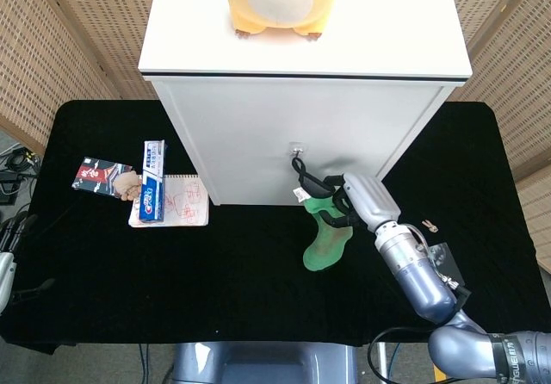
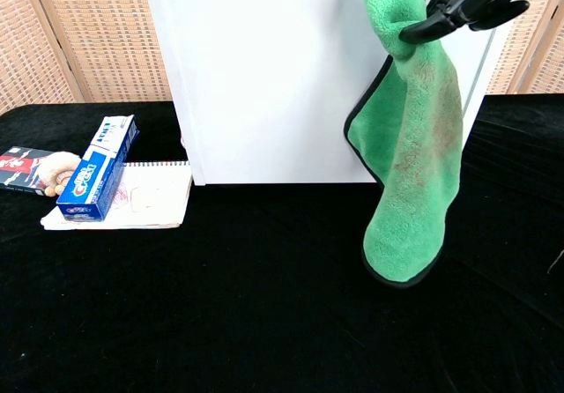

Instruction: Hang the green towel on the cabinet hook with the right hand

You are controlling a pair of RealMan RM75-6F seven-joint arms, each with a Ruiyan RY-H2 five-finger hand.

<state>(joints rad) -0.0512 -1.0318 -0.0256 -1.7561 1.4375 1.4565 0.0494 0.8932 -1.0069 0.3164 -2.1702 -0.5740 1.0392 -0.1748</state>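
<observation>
The green towel point(image 2: 414, 146) with black edging hangs from my right hand point(image 2: 467, 1), which grips its top near the chest view's upper edge. From the head camera the green towel point(image 1: 325, 239) dangles in front of the white cabinet point(image 1: 301, 134), and its black loop reaches up toward the small metal hook point(image 1: 297, 152) on the cabinet face. My right hand point(image 1: 357, 201) sits just right of and below the hook. Whether the loop touches the hook cannot be made out. At the far left edge of the head view only a white and dark bit of my left hand point(image 1: 10, 238) shows.
A blue toothpaste box point(image 1: 152, 180) lies on a notepad point(image 1: 172, 203) left of the cabinet, with a small packet point(image 1: 102, 176) further left. A yellow plush toy point(image 1: 275, 1) sits on the cabinet top. A small object point(image 1: 429, 225) lies on the black table at right.
</observation>
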